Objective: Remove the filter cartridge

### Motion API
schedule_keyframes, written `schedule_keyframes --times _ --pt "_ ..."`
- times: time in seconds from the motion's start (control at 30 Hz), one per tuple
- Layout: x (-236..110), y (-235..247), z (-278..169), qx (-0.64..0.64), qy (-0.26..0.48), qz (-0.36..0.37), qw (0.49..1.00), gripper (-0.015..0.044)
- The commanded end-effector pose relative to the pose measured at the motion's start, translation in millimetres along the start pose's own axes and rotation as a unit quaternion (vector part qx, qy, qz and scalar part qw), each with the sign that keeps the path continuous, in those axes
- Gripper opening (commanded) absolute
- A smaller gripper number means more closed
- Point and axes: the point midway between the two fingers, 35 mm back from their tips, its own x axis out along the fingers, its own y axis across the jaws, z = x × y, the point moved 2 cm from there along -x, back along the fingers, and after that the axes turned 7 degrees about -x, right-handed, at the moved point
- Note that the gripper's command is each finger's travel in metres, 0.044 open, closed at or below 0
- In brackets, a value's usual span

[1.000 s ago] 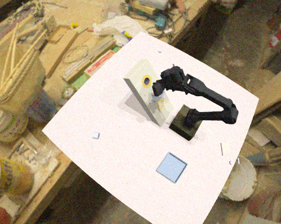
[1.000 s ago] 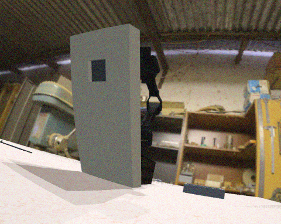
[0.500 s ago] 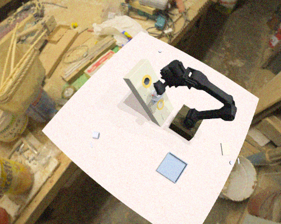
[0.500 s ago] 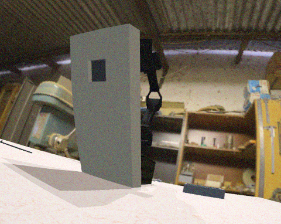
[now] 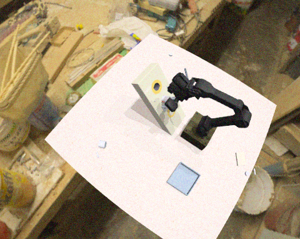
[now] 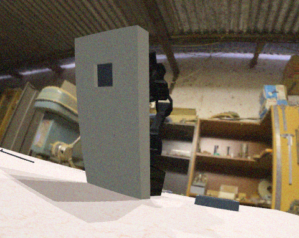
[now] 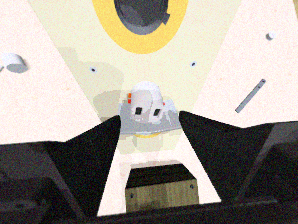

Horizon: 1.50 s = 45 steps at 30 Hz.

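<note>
The pale service panel (image 5: 145, 82) (image 6: 113, 124) (image 7: 212, 42) stands upright on the white table. Its yellow-ringed socket (image 5: 156, 86) (image 7: 142, 12) is an empty dark hole. The white round cartridge (image 5: 164, 99) (image 7: 145, 104), with two dark slots on its face, shows low in front of the panel, over a grey patch at the panel's foot. My gripper (image 5: 169, 103) (image 7: 150, 117) is open, with a finger on either side of the cartridge and not touching it. I cannot tell whether the cartridge is at rest. The light blue square tray (image 5: 182, 179) (image 6: 217, 203) lies apart, nearer the table's front.
The arm's dark wooden base block (image 5: 197, 131) (image 7: 160, 187) stands right beside the panel. A small white cube (image 5: 102, 144) lies to the left, and a thin rod (image 5: 236, 159) (image 7: 250, 95) lies to the right. The panel hides most of the arm in the exterior view.
</note>
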Motion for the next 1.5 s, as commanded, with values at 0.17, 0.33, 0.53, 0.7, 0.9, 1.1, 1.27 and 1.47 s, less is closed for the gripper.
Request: schedule_keyframes --times 0.17,0.33,0.53,0.7,0.9,1.1,1.27,1.47 --pt "16 1 -1 -0.004 0.004 0.003 1.0 0.0305" --pt "24 1 -1 -0.004 0.004 0.003 1.0 0.0305" --pt "33 1 -2 -0.004 0.004 0.003 1.0 0.0305" --pt "41 1 -3 -0.004 0.003 0.003 1.0 0.0305" --pt "38 0 -1 0.0 0.001 0.0 1.0 0.0278" --pt "38 0 -1 0.0 0.001 0.0 1.0 0.0238" --pt "38 0 -1 0.0 0.001 0.0 1.0 0.0205" --pt "38 0 -1 0.0 0.001 0.0 1.0 0.0086"
